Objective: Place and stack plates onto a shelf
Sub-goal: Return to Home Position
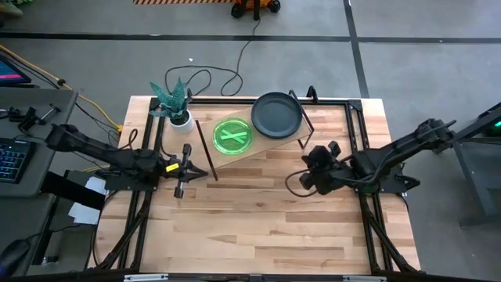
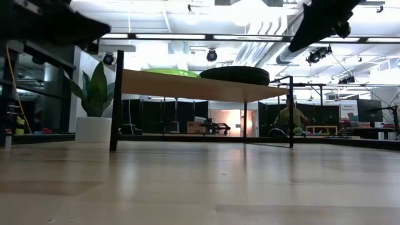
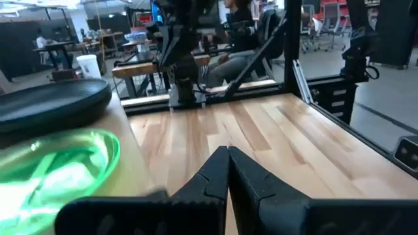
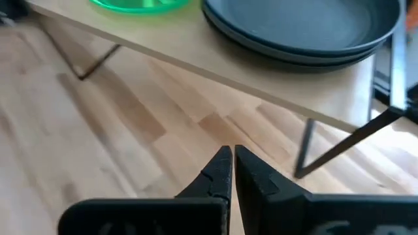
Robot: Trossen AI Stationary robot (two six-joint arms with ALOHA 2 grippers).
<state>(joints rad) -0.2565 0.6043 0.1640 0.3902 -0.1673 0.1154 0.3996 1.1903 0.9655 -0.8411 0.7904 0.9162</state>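
Closest to each wrist camera are that arm's own dark fingers: the left gripper (image 3: 228, 155) and the right gripper (image 4: 231, 151) both have their fingers pressed together with nothing between them, which I judge fits arms that have nothing left to carry. Both hang over the bare tabletop (image 1: 258, 223) in front of the shelf (image 4: 261, 75), apart from it, one near each end. On the shelf the green plates (image 1: 233, 135) and the dark plates (image 1: 275, 114) sit in two stacks side by side, sorted by colour, probably so that equal plates nest steadily. A potted plant (image 1: 180, 110) stands beside the shelf's left end.
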